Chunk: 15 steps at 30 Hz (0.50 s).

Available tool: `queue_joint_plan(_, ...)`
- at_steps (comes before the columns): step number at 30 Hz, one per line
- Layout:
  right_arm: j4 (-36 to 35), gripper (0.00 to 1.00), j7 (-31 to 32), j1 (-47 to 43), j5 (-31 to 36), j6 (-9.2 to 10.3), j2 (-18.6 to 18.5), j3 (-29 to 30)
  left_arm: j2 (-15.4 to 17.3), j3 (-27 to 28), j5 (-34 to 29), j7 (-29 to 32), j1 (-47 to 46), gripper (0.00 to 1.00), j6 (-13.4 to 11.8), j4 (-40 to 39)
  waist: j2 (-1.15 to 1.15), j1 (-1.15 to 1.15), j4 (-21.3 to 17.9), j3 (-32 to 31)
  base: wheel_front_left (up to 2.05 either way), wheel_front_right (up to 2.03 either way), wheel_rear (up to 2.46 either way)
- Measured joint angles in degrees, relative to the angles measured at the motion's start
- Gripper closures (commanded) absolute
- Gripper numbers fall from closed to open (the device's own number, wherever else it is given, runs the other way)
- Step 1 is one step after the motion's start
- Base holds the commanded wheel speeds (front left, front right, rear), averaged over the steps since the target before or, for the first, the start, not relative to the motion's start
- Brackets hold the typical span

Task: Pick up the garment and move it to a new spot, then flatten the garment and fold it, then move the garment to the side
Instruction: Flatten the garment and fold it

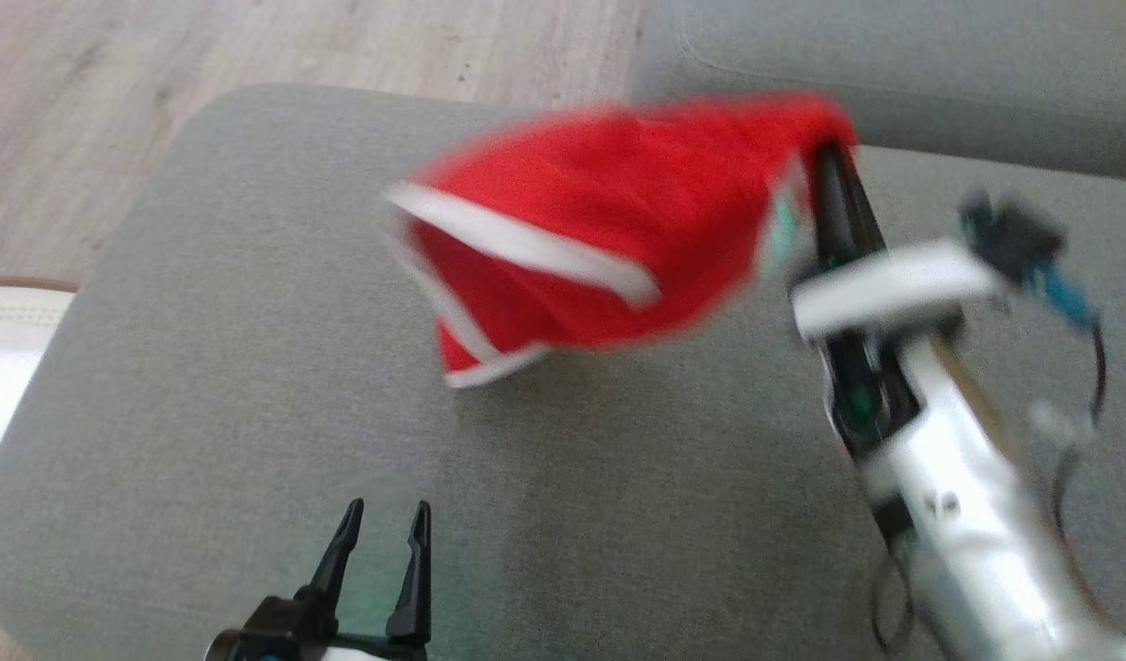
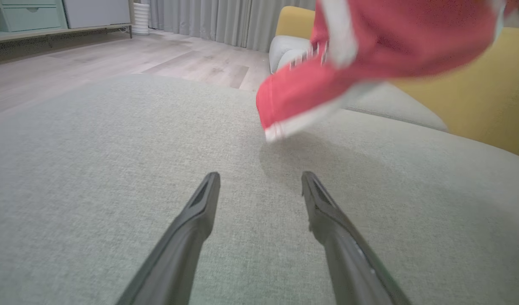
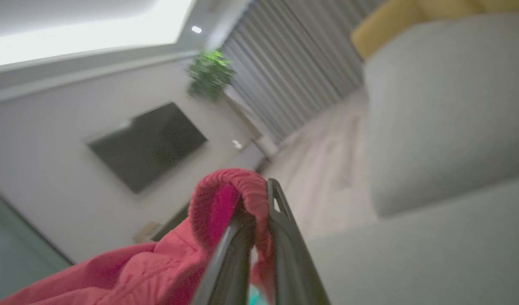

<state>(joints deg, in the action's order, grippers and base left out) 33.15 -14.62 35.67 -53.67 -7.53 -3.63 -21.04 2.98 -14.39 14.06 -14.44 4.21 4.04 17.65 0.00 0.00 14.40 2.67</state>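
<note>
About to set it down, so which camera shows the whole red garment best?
The head view: the whole red garment hangs from the right gripper over the grey cushion, though motion-blurred. The left wrist view catches its lower part; the right wrist view, the ribbed edge pinched between the fingers.

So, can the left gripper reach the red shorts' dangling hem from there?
Probably yes: the left gripper is open, only bare sofa cushion lies between, and the red shorts hang from the shut right gripper.

L gripper (image 1: 388,507): 2 long black tapered fingers, black base. R forearm (image 1: 967,496): silver-white shell, white wrist band (image 1: 894,285), loose black cables (image 1: 1097,367), teal connector (image 1: 1066,296), blurred.
</note>
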Motion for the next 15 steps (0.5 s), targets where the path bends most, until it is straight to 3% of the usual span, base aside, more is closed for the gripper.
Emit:
queue_joint_plan(1, 3.3, 1.0, 0.0, -2.4, 1.9, 0.0, 0.0, 2.3, 0.0, 0.0, 0.0, 0.0, 0.0, 0.0, 0.0, -0.1, 0.0, 0.0, -0.4, 0.3, 0.0, 0.0, 0.0)
queue_joint_plan(2, 6.7, 0.89, 0.0, -4.7, 3.8, 0.0, 0.0, 4.5, 0.0, 0.1, 0.0, 0.0, 0.0, 0.0, 0.0, -0.2, 0.0, 0.0, -0.7, 0.7, 0.0, 0.0, 0.0)
queue_joint_plan(3, 9.7, 0.62, 0.0, -7.0, 6.2, 0.0, 0.0, 7.0, 0.0, 0.1, 0.0, 0.0, 0.0, 0.0, 0.0, -0.3, 0.0, 0.0, -1.2, 1.0, 0.0, 0.0, 0.0)
queue_joint_plan(4, 12.3, 0.22, 0.0, -9.0, 8.7, 0.0, -0.1, 9.2, 0.0, 0.0, 0.0, 0.0, -0.1, 0.0, 0.0, -0.3, 0.0, 0.0, -1.6, 1.4, 0.0, 0.0, 0.0)
queue_joint_plan(5, 14.8, 0.0, 0.0, -10.6, 11.2, 0.0, -0.4, 11.1, 0.0, 0.0, 0.0, 0.0, -0.1, 0.0, 0.0, -0.4, 0.0, 0.0, -2.1, 1.8, 0.0, 0.0, 0.0)
queue_joint_plan(10, 16.1, 0.0, 0.0, -13.3, 22.2, 0.0, -1.6, 20.1, 0.0, -0.3, 0.0, 0.0, -1.2, 0.0, -0.3, -0.5, 0.0, 0.0, -4.5, 3.5, 0.0, 0.0, 0.0)
queue_joint_plan(15, 6.4, 0.0, 0.0, -15.6, 31.3, 0.0, -1.4, 18.6, 0.0, -0.4, 0.0, 0.0, -3.1, 0.0, -0.5, -0.6, 0.0, 0.0, -5.8, 4.2, 0.0, 0.0, 0.0)
